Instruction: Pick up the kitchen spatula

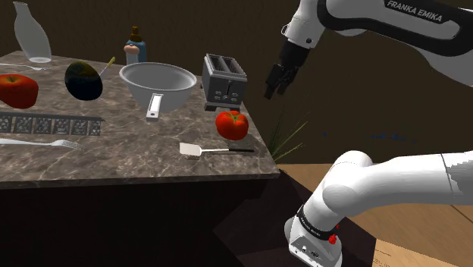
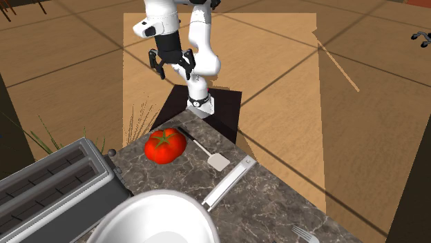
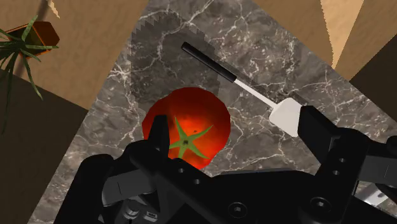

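1. Gripper [image 1: 277, 82] hangs high off the counter [image 1: 144, 163] edge, fingers apart, nothing in them. It looks staged for the approach.
2. Spatula [image 1: 216, 150] lies flat near that edge, just beside the tomato [image 1: 232, 124], with a small gap between them. Black handle points toward the arm, pale blade away.
3. My read: come down on the handle, jaws across it, clear of the tomato.

In the wrist view, one gripper [image 3: 235, 122] finger [image 3: 316, 130] covers a corner of the spatula [image 3: 245, 85] blade, and the other hides a chunk of the tomato [image 3: 203, 114]. The second exterior view chops off the toaster [image 2: 55, 179], bowl [image 2: 152, 221] and fork [image 2: 304, 235] at its edges.
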`<action>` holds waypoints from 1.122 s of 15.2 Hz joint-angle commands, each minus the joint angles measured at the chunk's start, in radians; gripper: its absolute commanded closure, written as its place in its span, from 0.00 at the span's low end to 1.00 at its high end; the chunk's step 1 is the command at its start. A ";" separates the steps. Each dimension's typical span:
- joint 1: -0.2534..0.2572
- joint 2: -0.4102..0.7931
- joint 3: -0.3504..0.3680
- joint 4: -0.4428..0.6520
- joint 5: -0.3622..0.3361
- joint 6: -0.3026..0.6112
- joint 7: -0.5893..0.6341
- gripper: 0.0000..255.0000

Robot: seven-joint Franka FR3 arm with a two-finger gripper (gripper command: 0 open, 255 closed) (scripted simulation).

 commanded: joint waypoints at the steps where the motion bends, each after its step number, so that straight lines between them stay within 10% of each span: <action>1: 0.000 0.000 0.000 0.000 0.000 0.000 0.000 0.00; 17: 0.225 0.409 0.012 -0.132 -0.081 0.433 -0.526 0.00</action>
